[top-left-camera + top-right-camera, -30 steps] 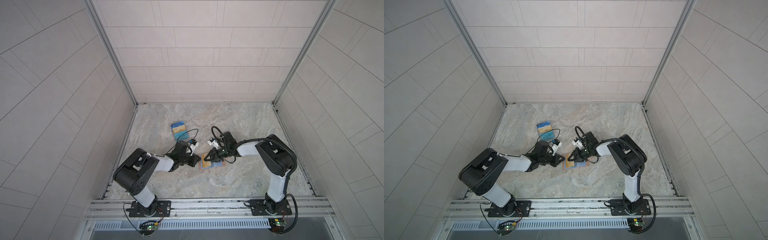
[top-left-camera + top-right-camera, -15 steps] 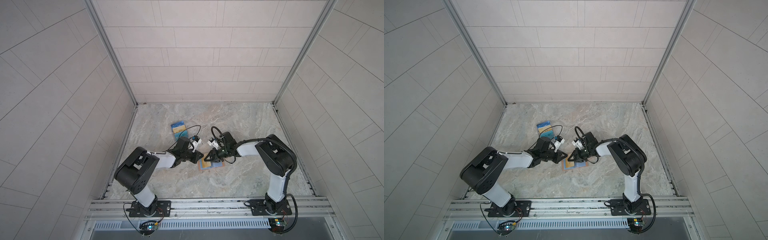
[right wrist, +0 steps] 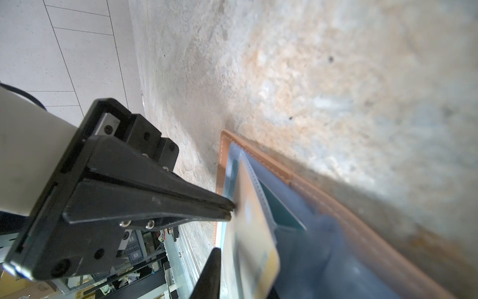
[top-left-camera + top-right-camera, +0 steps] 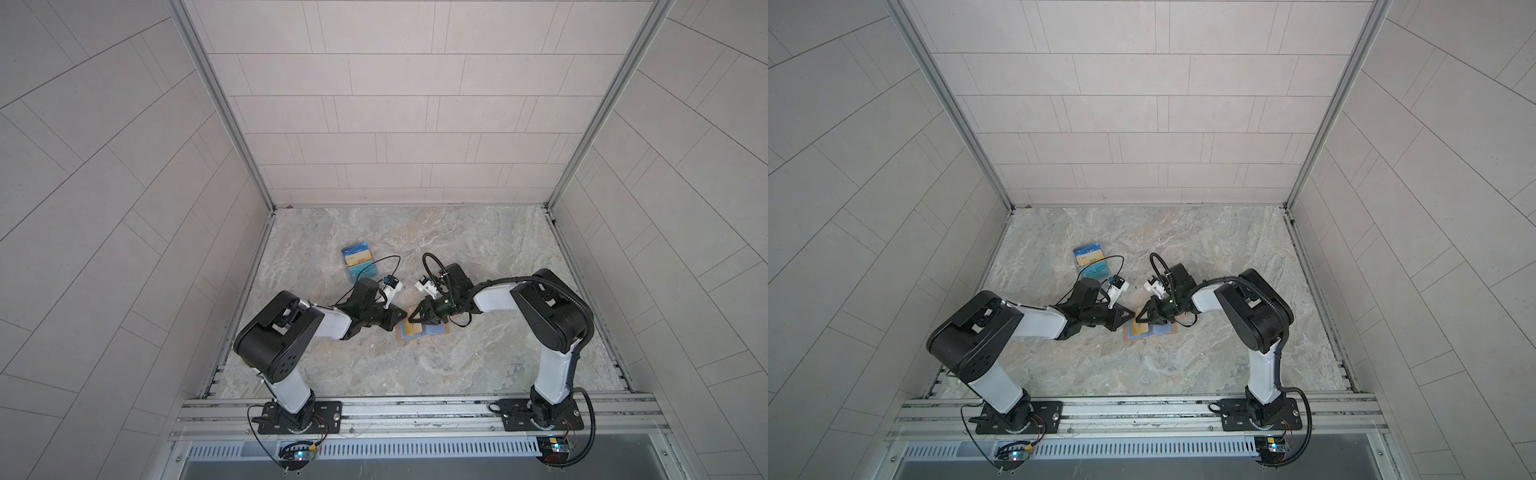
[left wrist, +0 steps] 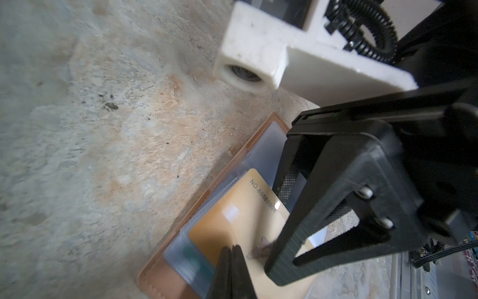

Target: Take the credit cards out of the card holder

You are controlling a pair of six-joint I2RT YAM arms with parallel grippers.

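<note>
The tan card holder (image 4: 437, 331) (image 4: 1163, 329) lies open on the marble, with pale blue sleeves facing up. A gold credit card (image 4: 413, 330) (image 5: 232, 214) sits on its left half, and one end is tilted up off the sleeves (image 3: 248, 233). My right gripper (image 4: 410, 321) (image 4: 1138, 320) has its fingers (image 5: 323, 181) a little apart around that raised end and holds it. My left gripper (image 4: 402, 319) (image 5: 231, 249) is shut, with its tip (image 3: 231, 209) against the gold card's face. A teal card (image 3: 282, 212) stays inside a sleeve. No dark blue card shows in the holder.
A pile of blue, gold and teal cards (image 4: 360, 260) (image 4: 1090, 260) lies behind the left arm, toward the back left. The two wrists nearly meet over the holder. The holder's leather rim (image 5: 160, 281) lies flat. Tiled walls close three sides.
My left gripper, still shut, has swung right and forward until its tip reaches the gold card on the holder. The right gripper and the card have stayed in place.
</note>
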